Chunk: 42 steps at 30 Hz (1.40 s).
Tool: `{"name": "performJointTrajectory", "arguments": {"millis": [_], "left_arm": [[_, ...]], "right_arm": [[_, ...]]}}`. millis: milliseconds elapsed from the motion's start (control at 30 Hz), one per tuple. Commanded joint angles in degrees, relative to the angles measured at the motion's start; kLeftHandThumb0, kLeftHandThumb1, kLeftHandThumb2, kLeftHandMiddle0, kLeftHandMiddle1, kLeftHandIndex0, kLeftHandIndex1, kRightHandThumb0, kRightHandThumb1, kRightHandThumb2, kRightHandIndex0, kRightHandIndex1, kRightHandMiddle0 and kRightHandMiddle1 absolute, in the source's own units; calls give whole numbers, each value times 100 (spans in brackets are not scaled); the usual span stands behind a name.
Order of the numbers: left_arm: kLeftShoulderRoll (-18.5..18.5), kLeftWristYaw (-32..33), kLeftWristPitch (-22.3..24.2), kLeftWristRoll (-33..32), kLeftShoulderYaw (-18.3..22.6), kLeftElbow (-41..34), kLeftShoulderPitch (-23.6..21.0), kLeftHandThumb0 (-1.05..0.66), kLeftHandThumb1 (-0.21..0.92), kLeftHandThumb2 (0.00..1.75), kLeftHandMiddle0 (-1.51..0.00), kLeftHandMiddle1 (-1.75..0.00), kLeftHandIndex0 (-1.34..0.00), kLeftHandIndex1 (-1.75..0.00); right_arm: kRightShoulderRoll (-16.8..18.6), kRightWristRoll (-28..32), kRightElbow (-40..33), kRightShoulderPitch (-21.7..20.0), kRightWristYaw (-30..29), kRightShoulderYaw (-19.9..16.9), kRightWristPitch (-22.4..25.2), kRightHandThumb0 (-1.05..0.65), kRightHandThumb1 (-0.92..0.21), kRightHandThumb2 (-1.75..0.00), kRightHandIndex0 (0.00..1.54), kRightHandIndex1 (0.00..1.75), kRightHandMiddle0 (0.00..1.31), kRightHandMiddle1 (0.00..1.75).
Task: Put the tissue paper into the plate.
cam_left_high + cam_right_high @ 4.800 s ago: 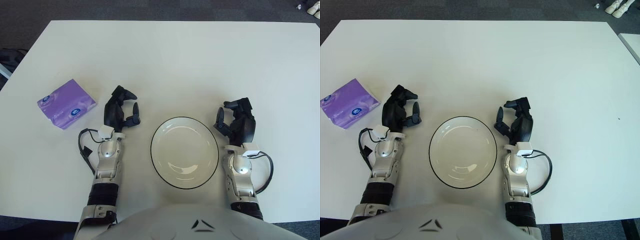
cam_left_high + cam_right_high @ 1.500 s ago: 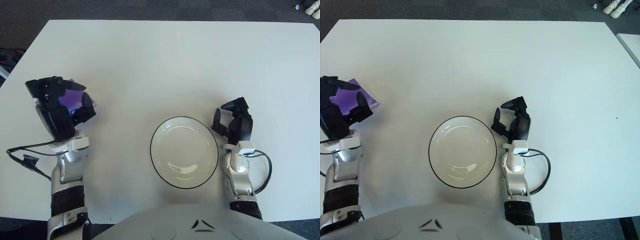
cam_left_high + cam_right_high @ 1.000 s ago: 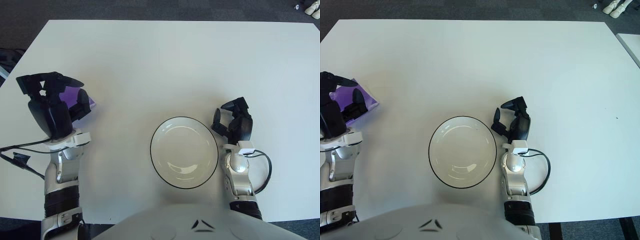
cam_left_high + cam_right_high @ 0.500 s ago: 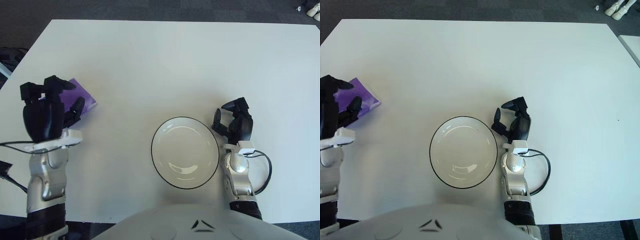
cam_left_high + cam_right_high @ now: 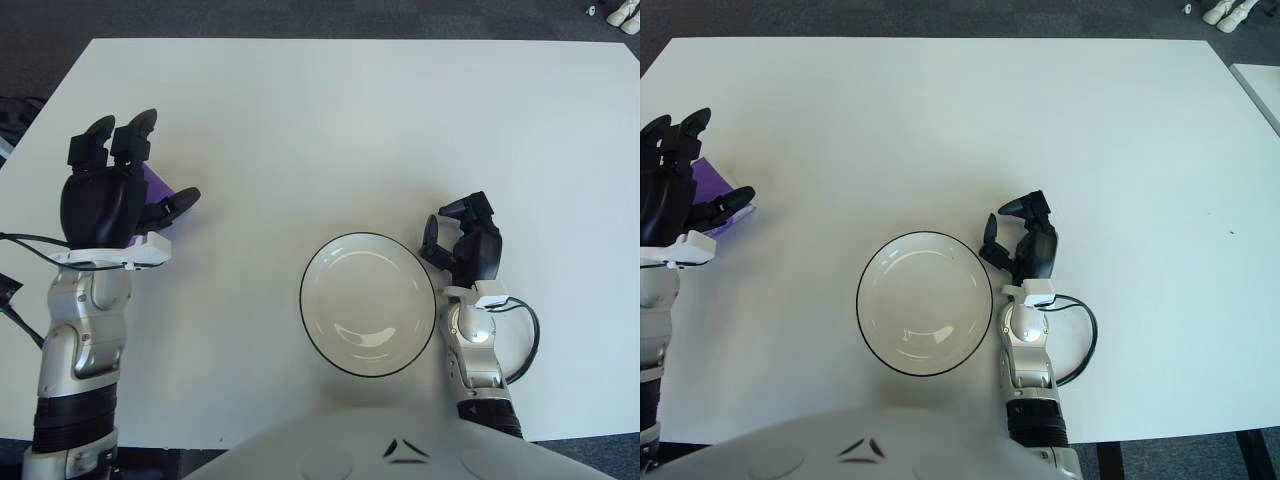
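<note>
A purple tissue pack lies on the white table at the far left, mostly hidden under my left hand. That hand hovers above the pack with its fingers spread wide and nothing in them. The white plate with a dark rim sits near the front middle of the table, with nothing in it. My right hand shows just right of the plate, fingers loosely curled around nothing.
The white table stretches back behind the plate and both hands. A black cable loops beside my right forearm. Dark carpet lies past the table's far edge.
My left hand travelled from beside the plate to the tissue pack, then lifted and spread its fingers over it. The pack and my right hand stayed where they were.
</note>
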Motion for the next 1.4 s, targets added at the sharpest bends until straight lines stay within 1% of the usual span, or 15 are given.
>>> {"name": "performJointTrajectory", "arguments": {"millis": [0,100,167,300,433,633,767,900,967,1100,1267,1367], "left_arm": [[279,-302,76,54,-32,-134,155,-105,83,41,0,0,0,0],[346,-322,78,-58,-4,-121,110,-105,80,40,0,0,0,0],[426,-266,-2,-200,36,11,28,-105,79,39,0,0,0,0],[610,-251,-150,-406,35,275,-116,-105,77,38,0,0,0,0],[808,-225,-379,-601,9,538,-303,-105,76,38,0,0,0,0],[1000,-293,-552,-878,-17,732,-526,-105,73,36,0,0,0,0],[1110,-323,-764,-1193,36,854,-542,-105,71,36,0,0,0,0],[1227,-323,-891,-1288,60,912,-531,-105,68,36,0,0,0,0],[1298,-368,-1008,-1374,63,957,-514,-105,66,38,0,0,0,0],[1445,-484,-1258,-1593,76,1051,-465,-105,58,50,0,0,0,0],[1467,-475,-1481,-1795,68,1160,-441,-105,55,55,0,0,0,0],[1409,-614,-1394,-2008,70,1149,-423,-105,54,56,0,0,0,0]], "right_arm": [[-20,-10,572,239,81,-52,-25,-47,-37,-127,110,175,57,175],[-15,0,584,229,105,-75,-17,-46,-38,-125,108,175,57,175],[-15,32,642,206,144,-90,-158,-46,-38,-125,108,175,56,175],[-21,91,697,182,220,-114,-248,-46,-38,-125,109,175,56,175],[-17,144,727,168,248,-142,-239,-46,-38,-125,111,175,56,175],[0,181,740,156,267,-173,-232,-46,-38,-125,112,175,57,175],[14,158,700,166,238,-187,-142,-46,-38,-125,111,175,57,175],[13,123,699,165,211,-191,-160,-46,-38,-125,110,175,56,175],[7,115,701,166,209,-189,-175,-46,-38,-125,110,175,56,175],[1,115,667,186,216,-180,-127,-46,-38,-125,109,175,56,175],[9,122,655,189,212,-182,-111,-46,-38,-125,107,175,56,175],[13,121,662,190,203,-190,-164,-46,-37,-126,108,175,57,175]]}}
